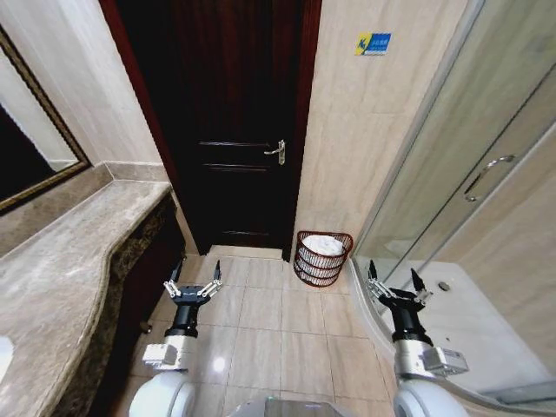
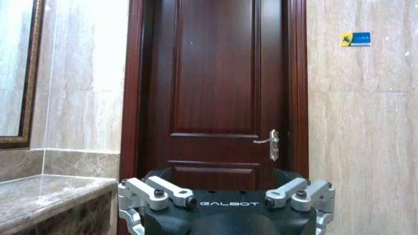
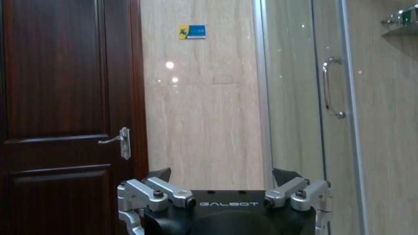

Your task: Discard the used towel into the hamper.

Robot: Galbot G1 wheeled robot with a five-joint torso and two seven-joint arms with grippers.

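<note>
A: Hamper (image 1: 323, 258) is spotted on the tiled floor at about 1 o'clock from the robot, set against the wall between the dark door (image 1: 234, 122) and the glass shower screen (image 1: 452, 165). Sthg white, prob. the towel (image 1: 323, 245), is seen bunched inside at the top.

B: And the arms?

A: Both are held low and fwd. Left pincer (image 1: 195, 280) is spread wide, nothing held, at 11 o'clock beside the marble counter (image 1: 69, 261). Right pincer (image 1: 396, 280) is likewise wide and empty, at 1 o'clock, near the shower kerb, well apart from the hamper.

B: Handling?

A: Towel is judged soft, light, floppy; a bunched fold would be pinched, if at all. Basket is judged light, open-weave, easily tipped; the rim would be taken.
</note>
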